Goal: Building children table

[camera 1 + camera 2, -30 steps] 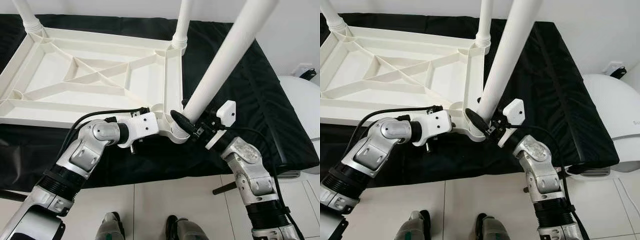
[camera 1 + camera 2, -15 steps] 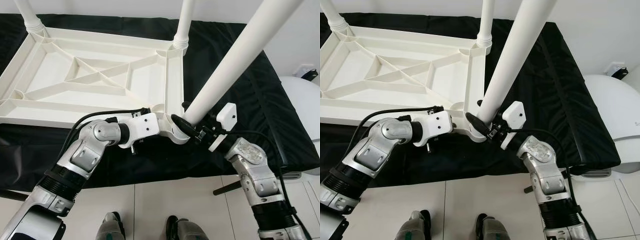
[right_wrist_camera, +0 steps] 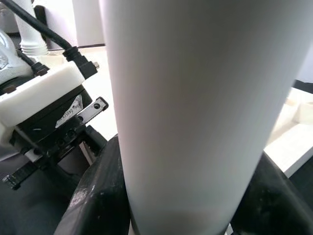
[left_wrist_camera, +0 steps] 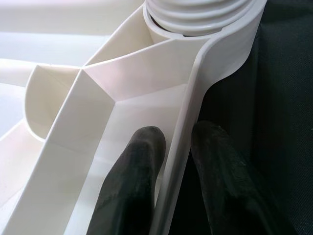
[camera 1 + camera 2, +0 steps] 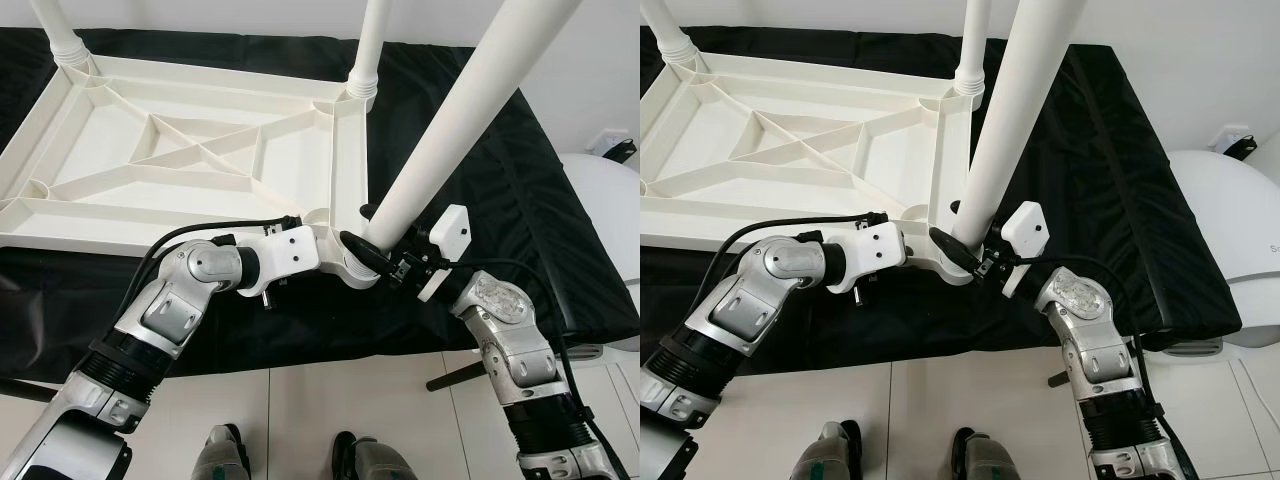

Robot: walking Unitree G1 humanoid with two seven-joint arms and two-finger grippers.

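In the left eye view, a white moulded plastic children's table lies upside down on a black cloth-covered surface, its ribbed underside facing up, with diagonal braces crossing inside a raised rim. Its long axis runs left to right across the scene. Two white round legs already stand in the far corners: one at the far left, one at the far right, both pointing straight up. A third long white tubular plastic leg sits at the near right corner socket, its axis leaning up and to the right rather than upright. The right gripper clasps the base of this leg, just above the socket. The left gripper reaches in from the left to the near rim beside that same socket. Pale floor tiles lie nearest.

In the right eye view, a smooth white rounded object sits at the far right edge beside the cloth.

In the left wrist view, two black rubbery fingers pinch the thin smooth wall of the table rim between them, with the threaded ringed socket collar beyond.

In the right wrist view, the matte white cylinder of the leg stands between two black fingers, which press against either side of it.
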